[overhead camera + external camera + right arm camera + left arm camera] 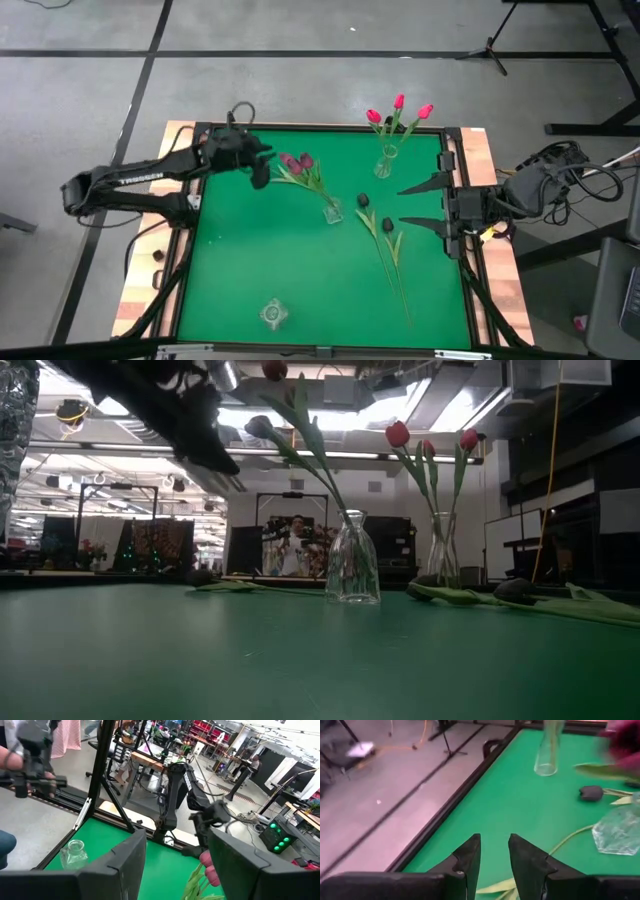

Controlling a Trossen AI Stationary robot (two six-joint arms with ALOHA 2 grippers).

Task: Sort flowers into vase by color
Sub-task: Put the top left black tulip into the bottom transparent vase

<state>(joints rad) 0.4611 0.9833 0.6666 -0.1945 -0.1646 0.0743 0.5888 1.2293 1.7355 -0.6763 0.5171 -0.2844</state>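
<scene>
Three pink-red tulips (398, 105) stand in a clear vase (385, 165) near the far edge. Mauve tulips (298, 161) lean out of a second vase (332, 210) at mid-table, their stems in its neck. Two near-black tulips (375, 212) lie flat on the green mat, stems running toward the near edge. An empty vase (272, 314) stands near the near edge. My left gripper (260, 168) hovers just left of the mauve heads, open by a narrow gap (494, 855) and holding nothing. My right gripper (422, 204) waits open at the right edge.
The table has a raised dark frame (190, 215) and wooden side strips (480, 150). Open green mat (250, 250) lies between the middle vase and the empty one. A person stands in the room beyond the far edge (293, 545), and a person's hand (6, 756) shows off the table.
</scene>
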